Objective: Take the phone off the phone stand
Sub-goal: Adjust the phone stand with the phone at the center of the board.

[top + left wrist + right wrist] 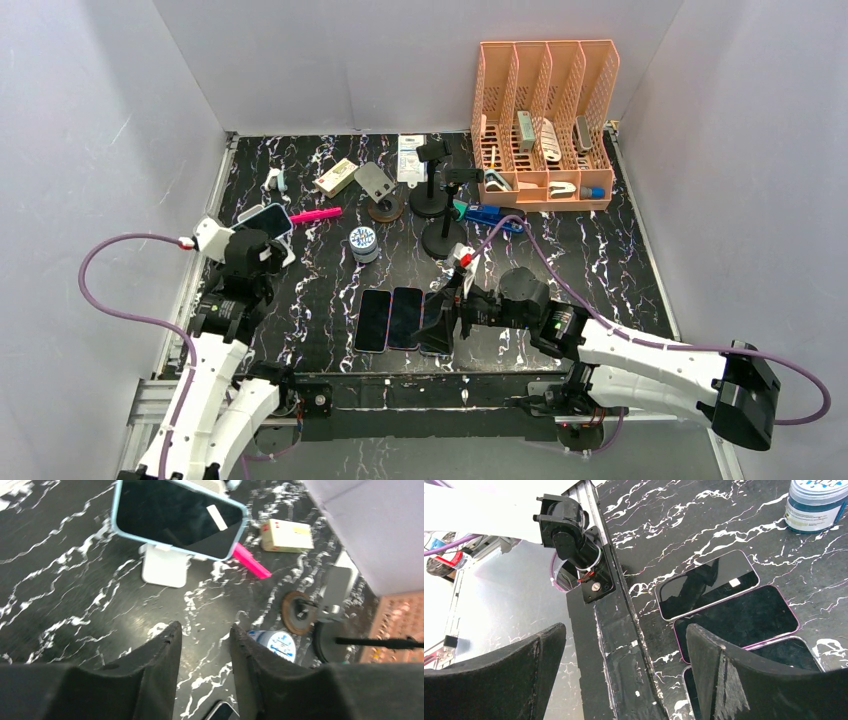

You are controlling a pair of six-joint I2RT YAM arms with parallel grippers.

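Observation:
A phone in a light-blue case leans on a white phone stand at the left of the table; both also show in the top view, the phone just beyond my left gripper. In the left wrist view my left gripper is open and empty, above bare table short of the stand. My right gripper is wide open and empty over the table's front edge, beside three phones lying flat. In the top view it sits at the right end of that row.
An orange file rack stands at the back right. Black stands, a brown-based holder, a blue-lidded jar, a pink marker and a small box lie mid-table. Grey walls enclose the table.

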